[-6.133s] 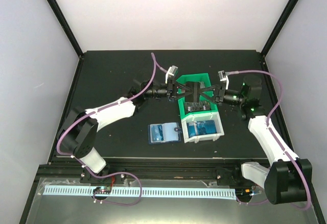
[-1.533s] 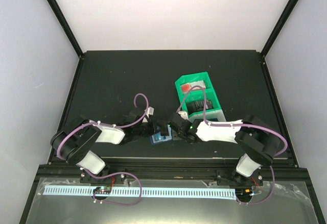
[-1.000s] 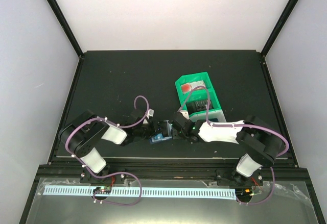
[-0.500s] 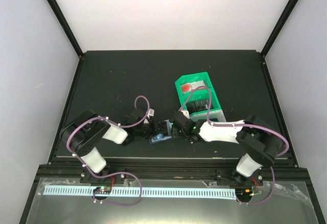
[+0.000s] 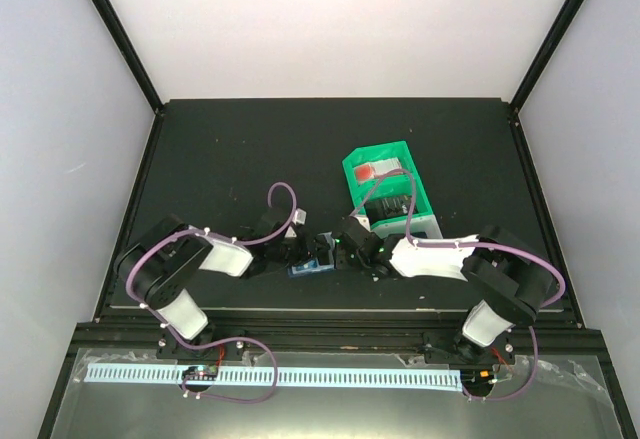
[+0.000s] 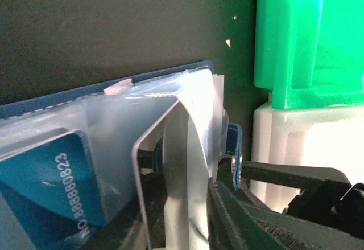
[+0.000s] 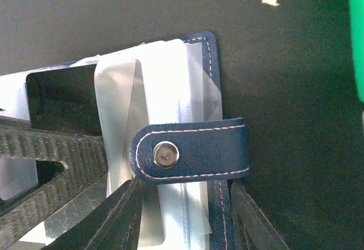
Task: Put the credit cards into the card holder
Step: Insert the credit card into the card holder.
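The navy card holder [image 5: 309,267] sits near the table's front edge, between the two grippers. My right gripper [image 5: 337,256] is shut on its stitched edge [image 7: 212,62], just below the snap tab [image 7: 193,150], with its jaws on either side of the navy cover and clear sleeves. My left gripper [image 5: 296,259] faces it from the left. Its jaws stand a little apart, and a bent clear sleeve [image 6: 182,147] passes between them. One blue credit card [image 6: 45,187] with pale digits lies inside a clear pocket. In the left wrist view the holder's navy edge [image 6: 85,90] runs above that pocket.
A green bin [image 5: 383,151] holding a red item [image 5: 366,171] joins a white bin [image 5: 424,225] just behind the right arm. Both bins stand close beside the holder in the left wrist view, green [image 6: 296,33] above white [image 6: 296,130].
The left jaws have eased apart from shut. The holder has shifted slightly toward the left between the grippers. Six seconds ago both arms were at the bins and the holder lay flat.
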You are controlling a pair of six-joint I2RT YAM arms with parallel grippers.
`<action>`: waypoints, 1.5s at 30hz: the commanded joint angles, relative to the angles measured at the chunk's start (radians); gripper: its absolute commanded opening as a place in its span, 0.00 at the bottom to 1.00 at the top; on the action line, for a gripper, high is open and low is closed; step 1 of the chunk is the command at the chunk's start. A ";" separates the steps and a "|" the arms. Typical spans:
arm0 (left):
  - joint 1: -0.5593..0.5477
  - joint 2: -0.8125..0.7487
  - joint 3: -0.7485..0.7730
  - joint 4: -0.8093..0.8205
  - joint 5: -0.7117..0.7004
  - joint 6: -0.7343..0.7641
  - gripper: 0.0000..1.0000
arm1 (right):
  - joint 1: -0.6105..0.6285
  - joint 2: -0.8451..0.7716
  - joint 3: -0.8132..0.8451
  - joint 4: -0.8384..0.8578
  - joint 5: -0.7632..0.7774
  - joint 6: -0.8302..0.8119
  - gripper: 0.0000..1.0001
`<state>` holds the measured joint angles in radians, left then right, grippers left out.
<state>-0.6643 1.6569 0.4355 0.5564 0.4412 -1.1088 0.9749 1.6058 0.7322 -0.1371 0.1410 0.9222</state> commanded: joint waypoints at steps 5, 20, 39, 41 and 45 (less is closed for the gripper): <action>-0.021 -0.123 0.081 -0.391 -0.112 0.148 0.37 | -0.001 0.011 -0.011 -0.010 -0.058 0.011 0.45; -0.093 -0.221 0.230 -0.765 -0.300 0.274 0.61 | -0.009 0.037 0.026 -0.041 -0.059 -0.002 0.45; -0.090 -0.250 0.256 -0.849 -0.319 0.321 0.59 | -0.008 0.060 0.028 0.013 -0.144 -0.014 0.45; -0.090 -0.216 0.262 -0.835 -0.301 0.322 0.53 | -0.008 0.059 0.024 0.019 -0.147 -0.022 0.45; -0.090 -0.173 0.268 -0.826 -0.297 0.306 0.51 | -0.008 0.052 0.020 0.015 -0.126 -0.027 0.45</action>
<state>-0.7563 1.4487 0.6697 -0.2825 0.1211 -0.7994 0.9688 1.6394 0.7666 -0.1108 0.0158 0.9108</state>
